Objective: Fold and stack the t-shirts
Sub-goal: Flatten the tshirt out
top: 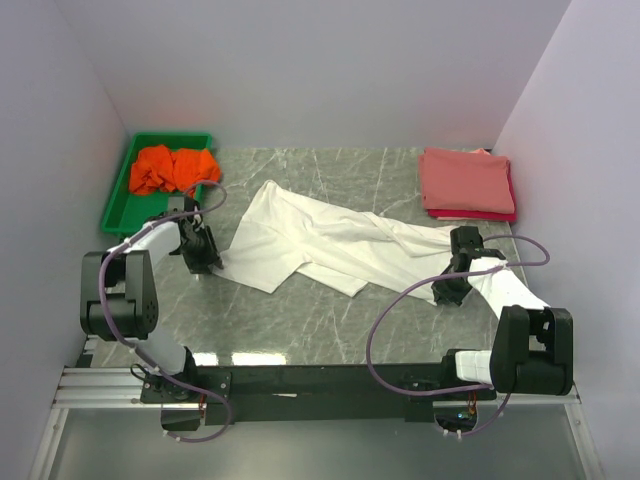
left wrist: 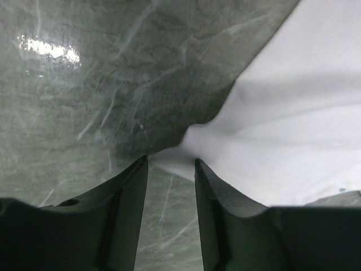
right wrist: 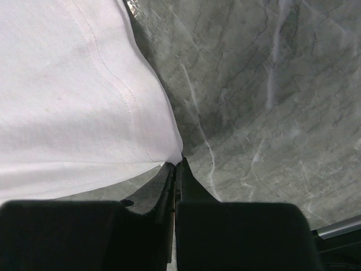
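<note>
A: Top view first. Location of the cloth?

B: Rumpled white t-shirt (top: 320, 235), stretched slantwise over the middle of the table (top: 300, 312), from near the left edge toward the near right corner. Bunched orange t-shirt (top: 172, 168) inside the green tray (top: 122, 208) at the far left corner. Folded salmon-pink t-shirt (top: 465, 180) flat on top of the red t-shirt (top: 480, 214) at the far right corner, with red peeking out along the near and right sides.

A: Tools in that view?

B: Down at the white t-shirt's leftmost corner, left tool (top: 207, 262). Low over the same shirt's right end, close to the right edge, right tool (top: 448, 292). Too small there to judge either jaw gap.

A: Left wrist view?

B: Left tool's fingers (left wrist: 127, 192) spread, with bare table visible through the gap. Pointed tip of white cloth right at the fingertips, between them, not gripped. Rest of the shirt fanning out to the upper right.

A: Right wrist view?

B: Right tool's fingers (right wrist: 186, 176) pressed together, pinching the edge of the white t-shirt, cloth drawn to a point at the tips. Shirt with a stitched hem line over the left side, marbled table on the right.
</note>
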Controlling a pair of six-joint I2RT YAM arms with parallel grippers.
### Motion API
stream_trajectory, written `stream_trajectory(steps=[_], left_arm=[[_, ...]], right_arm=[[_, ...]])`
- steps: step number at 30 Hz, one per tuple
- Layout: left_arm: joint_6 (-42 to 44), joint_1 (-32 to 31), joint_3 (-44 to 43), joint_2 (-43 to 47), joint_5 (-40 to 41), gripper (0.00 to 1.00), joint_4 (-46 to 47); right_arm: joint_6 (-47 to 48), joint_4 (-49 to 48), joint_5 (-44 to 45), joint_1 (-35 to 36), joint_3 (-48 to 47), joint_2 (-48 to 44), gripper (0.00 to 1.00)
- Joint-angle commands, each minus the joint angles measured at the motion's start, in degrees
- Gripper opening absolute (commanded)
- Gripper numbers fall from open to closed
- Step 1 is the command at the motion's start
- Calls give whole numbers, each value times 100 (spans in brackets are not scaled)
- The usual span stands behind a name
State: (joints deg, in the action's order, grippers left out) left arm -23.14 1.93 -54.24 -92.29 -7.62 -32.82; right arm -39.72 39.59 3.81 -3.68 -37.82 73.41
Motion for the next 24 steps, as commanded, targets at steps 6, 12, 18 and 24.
stream_trajectory(steps=[6,12,18,24], left_arm=[[99,-132,-272,-360,384,44,241],[125,-325,-166,-377,533,40,215],[143,-360,106,-184,577,32,65],[99,-369,203,-8,630,37,-14]], right_arm=[[0,48,172,-62,21,-177,0],[-18,13,164,-71,100,-160,0],[-18,13,164,-80,65,-134,0],[-9,-13,128,-89,21,-72,0]])
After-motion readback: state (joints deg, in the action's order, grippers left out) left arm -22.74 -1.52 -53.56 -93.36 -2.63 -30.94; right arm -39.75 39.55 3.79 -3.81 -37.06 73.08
